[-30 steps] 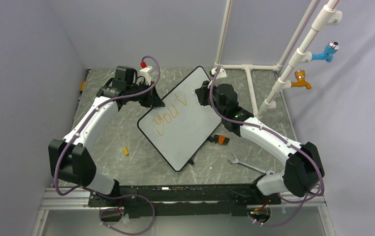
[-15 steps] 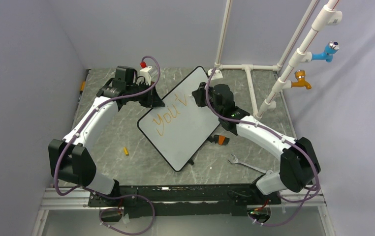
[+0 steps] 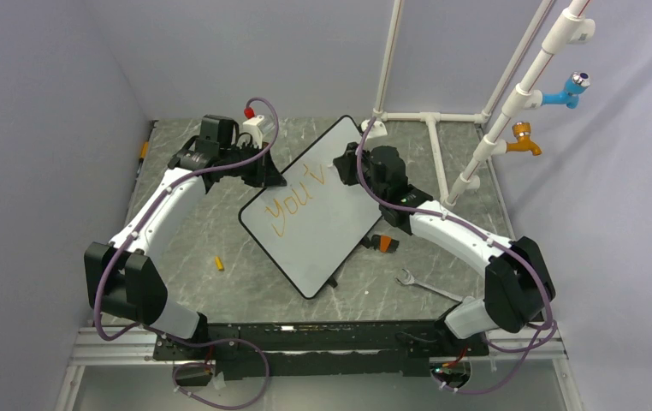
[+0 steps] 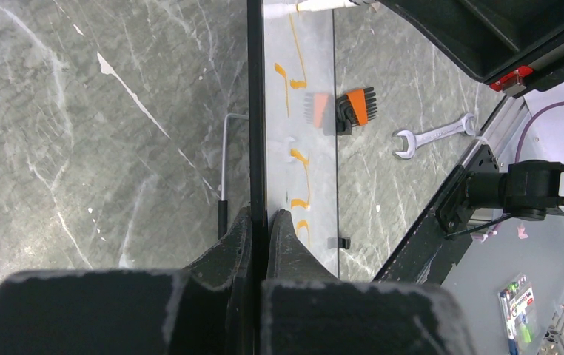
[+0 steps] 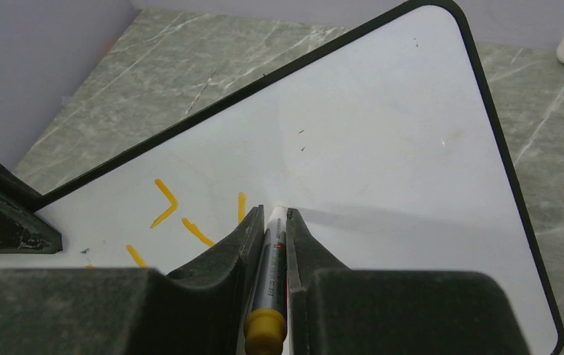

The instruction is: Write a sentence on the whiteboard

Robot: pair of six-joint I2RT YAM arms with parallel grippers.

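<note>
grey marble table carries the whiteboard askew at centre, its far-left rim pinched by the left gripper; right gripper, jaws closed on a marker, works with the sentence reading "you'v", so the next stroke is likely an "e", needing light, steady tip contact.

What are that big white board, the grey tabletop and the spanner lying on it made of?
The whiteboard looks like a smooth glossy coated panel, faintly mirroring what lies beside it; black rim, perhaps plastic. The tabletop shows grey marble veining, possibly just printed laminate. The spanner looks like bare silvery steel.
</note>
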